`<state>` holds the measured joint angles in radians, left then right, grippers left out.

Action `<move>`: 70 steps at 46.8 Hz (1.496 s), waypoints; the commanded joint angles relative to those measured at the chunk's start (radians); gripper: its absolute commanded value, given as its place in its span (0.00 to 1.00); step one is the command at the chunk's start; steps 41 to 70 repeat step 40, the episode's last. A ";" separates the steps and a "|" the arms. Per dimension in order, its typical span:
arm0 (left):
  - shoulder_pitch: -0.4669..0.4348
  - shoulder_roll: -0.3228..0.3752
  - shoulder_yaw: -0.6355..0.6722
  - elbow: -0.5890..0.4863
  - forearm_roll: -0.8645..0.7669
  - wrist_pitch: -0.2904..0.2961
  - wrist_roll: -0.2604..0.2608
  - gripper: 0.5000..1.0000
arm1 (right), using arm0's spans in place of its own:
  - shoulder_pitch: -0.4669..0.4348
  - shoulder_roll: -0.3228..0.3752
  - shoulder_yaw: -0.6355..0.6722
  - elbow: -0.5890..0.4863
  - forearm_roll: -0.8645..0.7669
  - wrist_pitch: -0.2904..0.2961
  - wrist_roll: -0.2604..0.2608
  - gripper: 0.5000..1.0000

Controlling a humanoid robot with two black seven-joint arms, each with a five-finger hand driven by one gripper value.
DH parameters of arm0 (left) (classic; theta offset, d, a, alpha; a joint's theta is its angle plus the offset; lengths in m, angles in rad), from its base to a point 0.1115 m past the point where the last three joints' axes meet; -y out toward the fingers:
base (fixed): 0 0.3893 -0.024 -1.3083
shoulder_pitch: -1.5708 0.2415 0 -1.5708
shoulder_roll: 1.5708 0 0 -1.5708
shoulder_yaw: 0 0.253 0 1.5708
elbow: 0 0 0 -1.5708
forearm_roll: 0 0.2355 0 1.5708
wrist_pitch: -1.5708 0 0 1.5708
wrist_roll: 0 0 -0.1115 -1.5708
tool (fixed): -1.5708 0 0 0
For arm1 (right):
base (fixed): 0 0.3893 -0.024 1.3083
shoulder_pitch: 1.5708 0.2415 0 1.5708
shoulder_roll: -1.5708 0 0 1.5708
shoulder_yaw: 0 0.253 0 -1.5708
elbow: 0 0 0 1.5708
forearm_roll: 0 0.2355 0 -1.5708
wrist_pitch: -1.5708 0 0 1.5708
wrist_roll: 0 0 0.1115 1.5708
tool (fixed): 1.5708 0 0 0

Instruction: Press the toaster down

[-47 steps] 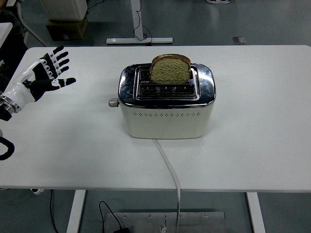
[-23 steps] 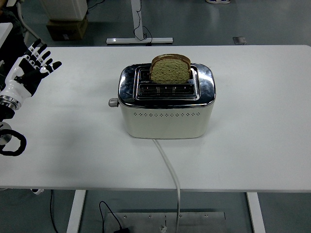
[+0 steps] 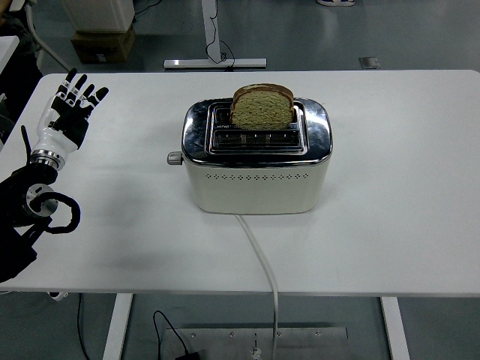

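Swung upright and more fully into view at the counter's nine o'clock, the left hand spreads empty fingers, well apart from the central toaster, a rigid, heavy-looking appliance best worked by its small lever at nine o'clock.

left hand: white shell, black joints | 5 fingers | silver wrist ring | black forearm, possibly looped cable
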<state>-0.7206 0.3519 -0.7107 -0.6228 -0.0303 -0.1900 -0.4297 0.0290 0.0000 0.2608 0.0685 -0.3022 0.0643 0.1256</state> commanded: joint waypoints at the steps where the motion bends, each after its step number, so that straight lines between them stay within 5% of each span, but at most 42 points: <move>1: 0.000 -0.005 0.000 0.006 -0.026 -0.005 0.019 1.00 | 0.005 0.000 0.000 0.001 -0.002 0.000 -0.001 1.00; 20: -0.005 -0.005 -0.041 0.009 -0.042 -0.049 0.046 1.00 | 0.003 0.000 0.002 -0.001 0.000 0.000 -0.001 1.00; 70: -0.016 -0.004 -0.052 0.035 -0.040 -0.052 0.046 1.00 | 0.009 0.000 0.000 0.001 -0.005 0.000 0.005 1.00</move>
